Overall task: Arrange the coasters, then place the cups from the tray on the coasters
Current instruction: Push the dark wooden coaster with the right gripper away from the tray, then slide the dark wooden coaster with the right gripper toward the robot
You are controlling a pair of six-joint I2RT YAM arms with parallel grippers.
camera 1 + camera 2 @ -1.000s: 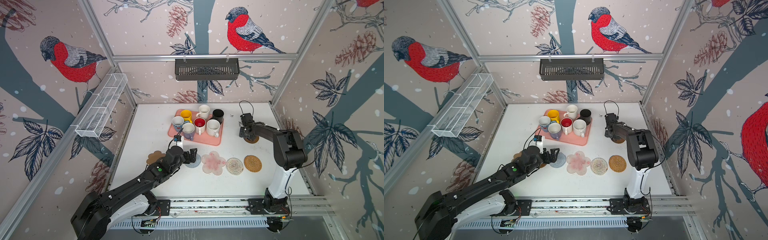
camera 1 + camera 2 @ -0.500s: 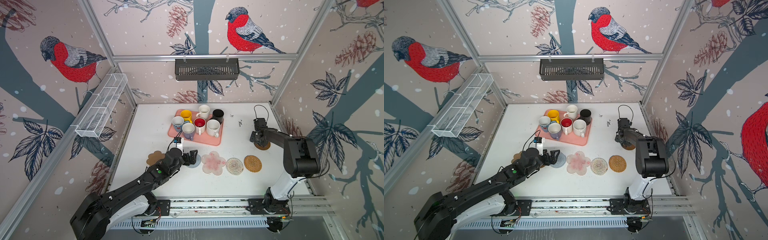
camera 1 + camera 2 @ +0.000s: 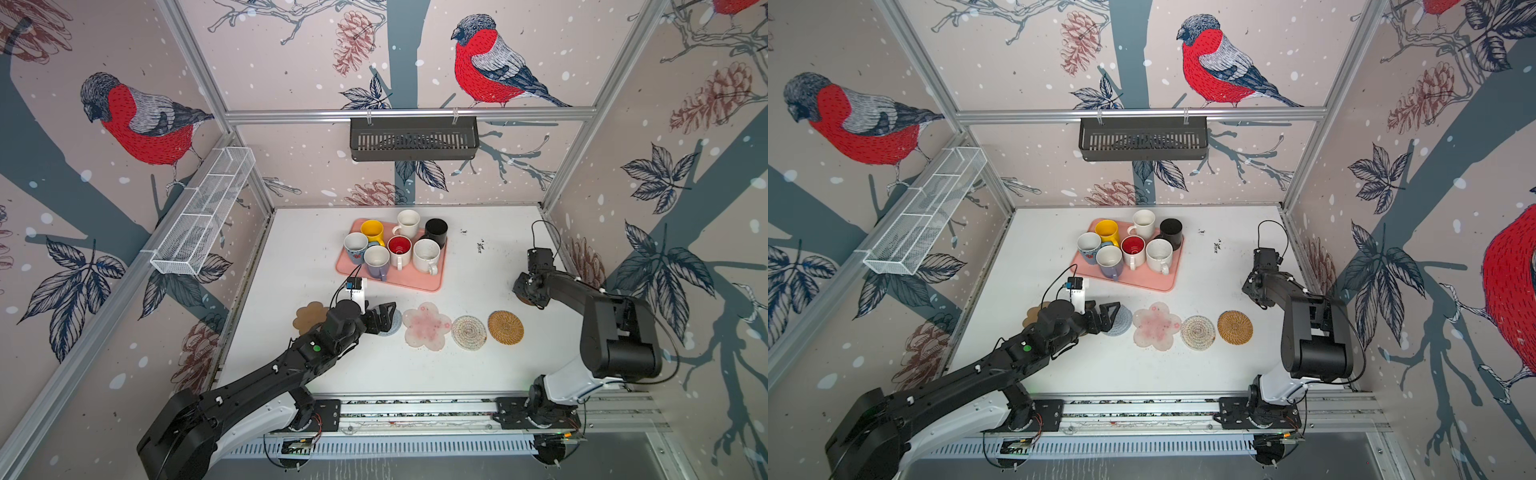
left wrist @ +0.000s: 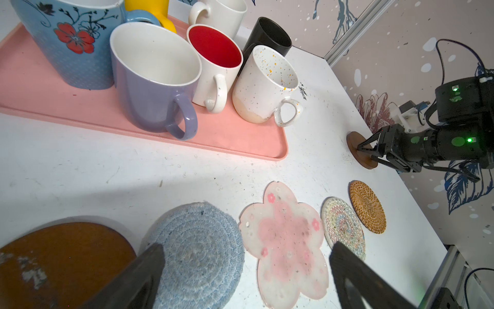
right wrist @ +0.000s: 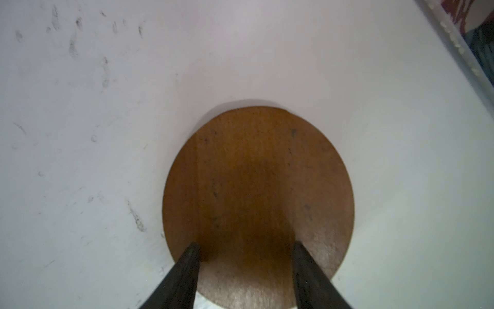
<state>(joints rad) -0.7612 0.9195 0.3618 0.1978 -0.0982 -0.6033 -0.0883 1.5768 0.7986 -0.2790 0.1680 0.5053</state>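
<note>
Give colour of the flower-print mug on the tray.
The flower-print mug is light blue, red flower; best in left wrist view.

White table [image 3: 415, 374], pink tray [image 3: 417, 281], row of coasters [image 3: 505, 327]

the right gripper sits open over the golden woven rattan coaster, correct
No. The right gripper is part shut on a glossy brown round coaster, as the right wrist view shows; the golden woven rattan coaster lies apart from it.
</note>
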